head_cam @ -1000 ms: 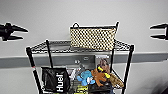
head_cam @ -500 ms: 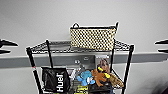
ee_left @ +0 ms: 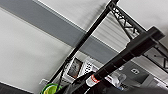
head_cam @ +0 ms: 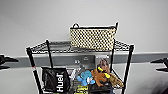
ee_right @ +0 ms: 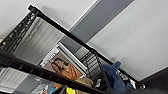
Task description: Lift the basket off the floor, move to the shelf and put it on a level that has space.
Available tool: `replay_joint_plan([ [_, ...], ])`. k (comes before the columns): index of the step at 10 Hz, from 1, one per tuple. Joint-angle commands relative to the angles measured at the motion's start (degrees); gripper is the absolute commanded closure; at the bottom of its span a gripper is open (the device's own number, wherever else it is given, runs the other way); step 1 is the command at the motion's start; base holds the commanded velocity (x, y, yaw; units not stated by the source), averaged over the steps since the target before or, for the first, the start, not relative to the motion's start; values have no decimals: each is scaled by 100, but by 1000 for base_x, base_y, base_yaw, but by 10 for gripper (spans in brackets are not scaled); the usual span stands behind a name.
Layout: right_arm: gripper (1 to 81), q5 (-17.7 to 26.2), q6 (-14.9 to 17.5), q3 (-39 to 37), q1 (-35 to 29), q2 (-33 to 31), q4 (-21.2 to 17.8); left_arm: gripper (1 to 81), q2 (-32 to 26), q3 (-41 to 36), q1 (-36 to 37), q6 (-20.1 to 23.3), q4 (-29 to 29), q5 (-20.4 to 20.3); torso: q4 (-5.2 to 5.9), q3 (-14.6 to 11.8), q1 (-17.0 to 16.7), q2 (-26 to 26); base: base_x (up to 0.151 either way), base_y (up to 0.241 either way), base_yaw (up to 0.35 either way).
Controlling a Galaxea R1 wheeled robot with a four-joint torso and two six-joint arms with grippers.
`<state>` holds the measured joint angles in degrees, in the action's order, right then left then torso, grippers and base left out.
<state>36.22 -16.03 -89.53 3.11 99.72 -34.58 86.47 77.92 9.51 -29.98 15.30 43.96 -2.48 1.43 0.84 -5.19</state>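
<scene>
Basket (head_cam: pixel 93 38) is seen seated on the top tier (head_cam: pixel 58 47) of the shelf (head_cam: pixel 32 65), placed toward the right half, against the white wall. Its right end is close to the rear right post; its front face sits back from the tier's front edge. Open wire grid is left on the tier's left side, between the basket and the left posts.

Left gripper (head_cam: pixel 7 62) is seen at the left edge of the head view, well apart from the rack's left front post. Right gripper (head_cam: pixel 160 64) is at the right edge, well clear of the right front post. Both appear spread and empty, nothing between the fingers.

Lower tier is crowded: black Huel bag (head_cam: pixel 55 80), blue plush (head_cam: pixel 85 77), brown plush (head_cam: pixel 101 75).
</scene>
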Motion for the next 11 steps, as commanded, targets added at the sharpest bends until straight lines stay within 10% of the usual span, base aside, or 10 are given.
replay_joint_plan([
  [1,10,-201,73,-344,572,279,13,10,-32,-66,-611,159,-27,-625,0,0,0,0,0,0,0],
  [11,10,-1398,856,-319,3121,877,13,10,855,-58,-4109,897,-53,-2461,0,0,-2,-2,0,0,0],
])
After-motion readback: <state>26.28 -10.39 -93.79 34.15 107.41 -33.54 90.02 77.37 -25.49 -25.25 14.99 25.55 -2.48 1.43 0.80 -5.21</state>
